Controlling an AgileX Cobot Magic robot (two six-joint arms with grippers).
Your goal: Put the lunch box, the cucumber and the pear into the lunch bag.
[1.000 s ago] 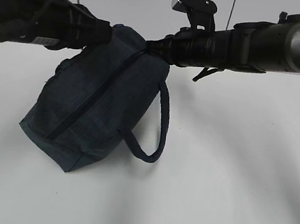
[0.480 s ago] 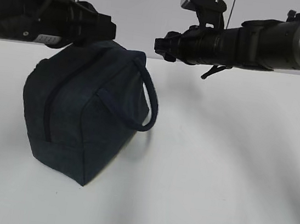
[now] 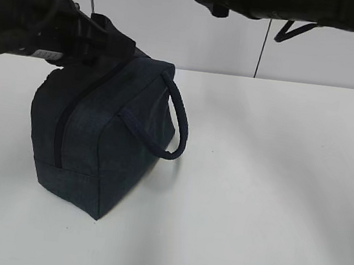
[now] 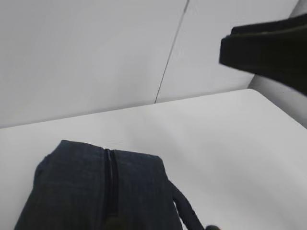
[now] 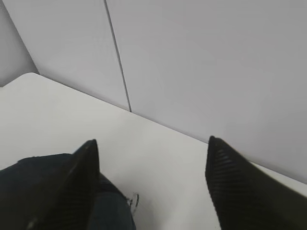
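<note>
the lunch bag [image 3: 102, 132] stands on the white table [image 3: 274, 184], zipper [image 3: 68, 118] closed, its looped handle [image 3: 177, 123] hanging off the right end. the left arm reaches in level from the left, its left gripper [image 3: 126, 46] at the bag's top edge; whether it is spread or pinching cannot be told. the right arm stretches level high above the table, and the right gripper [image 5: 151, 179] has its fingers [image 5: 230, 189] spread wide, holding nothing.
</note>
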